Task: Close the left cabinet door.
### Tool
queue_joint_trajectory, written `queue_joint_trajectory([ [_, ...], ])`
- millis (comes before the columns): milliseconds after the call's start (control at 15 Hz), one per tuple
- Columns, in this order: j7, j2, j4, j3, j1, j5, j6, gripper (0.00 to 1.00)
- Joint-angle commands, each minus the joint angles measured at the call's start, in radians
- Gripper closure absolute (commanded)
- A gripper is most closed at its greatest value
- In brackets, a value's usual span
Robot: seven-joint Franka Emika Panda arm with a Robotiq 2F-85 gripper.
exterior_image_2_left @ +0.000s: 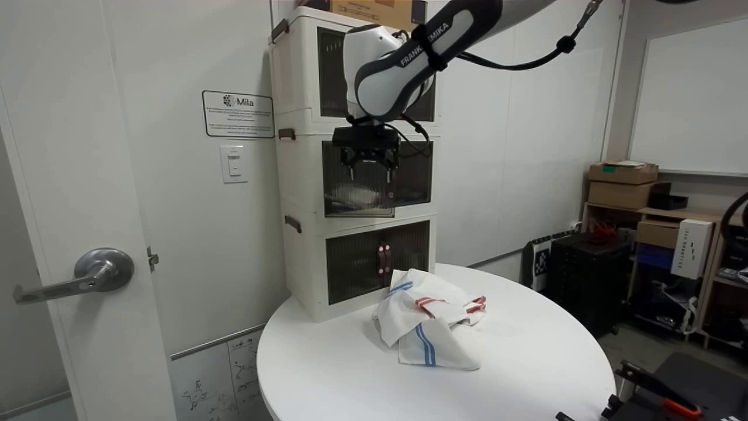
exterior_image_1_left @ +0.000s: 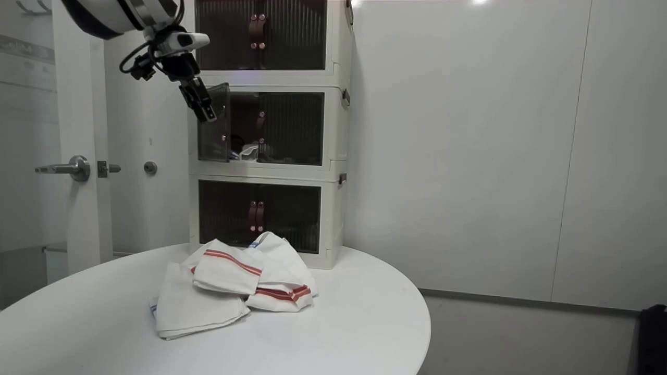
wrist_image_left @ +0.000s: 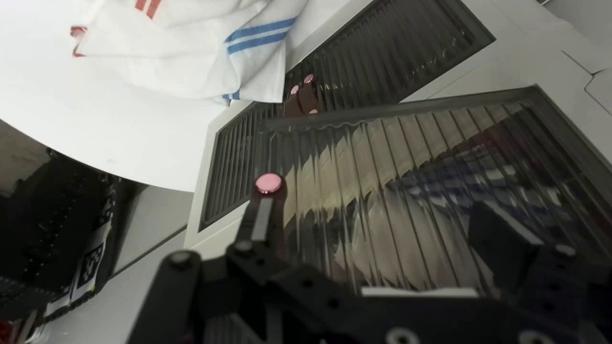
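Striped white cloth (exterior_image_1_left: pixel 229 284) lies on the table (exterior_image_1_left: pixel 359 317).

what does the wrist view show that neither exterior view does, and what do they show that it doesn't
Only the wrist view: a blue-and-white patch seen through the left cabinet door; I can't tell what it is.

Only the exterior views: both show the top-tier doors and the robot's arm; in an exterior view there is also the Mila sign.

Shared by all: that left door standing open, the bottom-tier doors, the striped white cloth, the white table and the open end effector.
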Motion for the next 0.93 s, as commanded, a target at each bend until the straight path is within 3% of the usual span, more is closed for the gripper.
queue_joint_trajectory([
  [0,-0.084,0.077,0.097,-0.044,0.024,-0.046,0.028,0.00],
  [533,-0.241,0.204,0.270,-0.107,0.030,-0.038,0.042,0.00],
  [867,-0.292,0.212,0.286,-0.124,0.044,-0.027,0.040,0.00],
])
